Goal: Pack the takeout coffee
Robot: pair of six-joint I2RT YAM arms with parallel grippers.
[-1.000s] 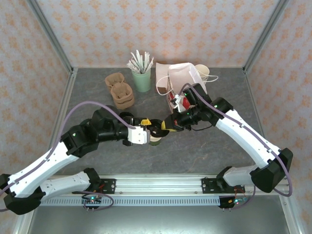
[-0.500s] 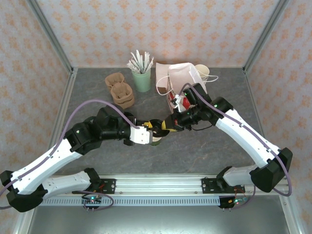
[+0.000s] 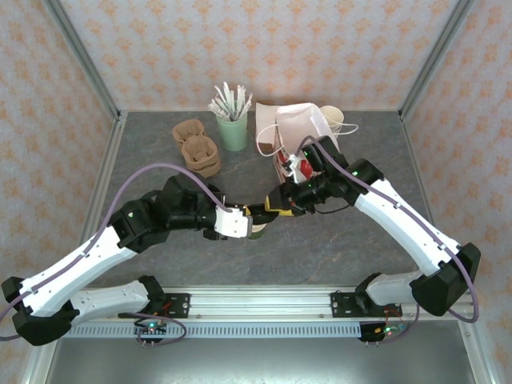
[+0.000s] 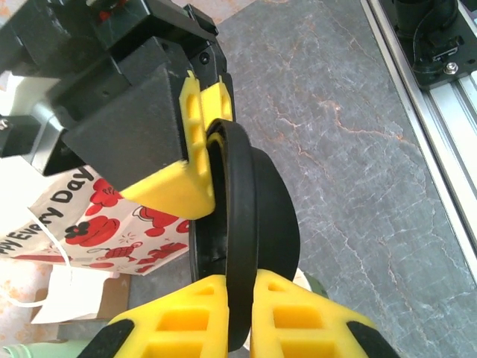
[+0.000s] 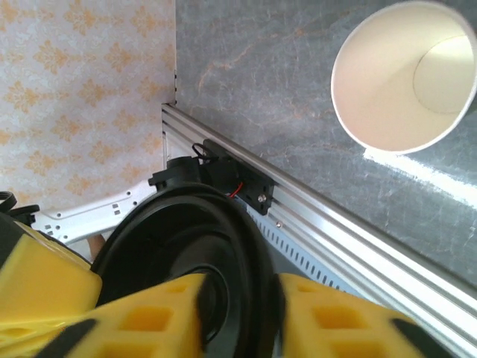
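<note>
Lid (image 4: 240, 216) on edge, pinched by left gripper (image 4: 238, 289); grip of right gripper (image 5: 240, 289) unclear; cup (image 5: 402, 74) upright.

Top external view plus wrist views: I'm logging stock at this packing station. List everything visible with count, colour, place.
grey stone-look table: one, grey, beneath everything
red-and-white paper bag: one, red and white, back centre-right
cream paper cups: count unclear, cream, behind the bag
mint-green cup: one, mint, back centre, holding white wrapped sticks
brown pulp cup carriers: two, brown, back left
olive-green paper cup: one, lidless, white inside, centre
round black plastic lid: one, black, between both grippers
left gripper: yellow fingers, shut on the lid
right gripper: yellow fingers, flanking the lid
</note>
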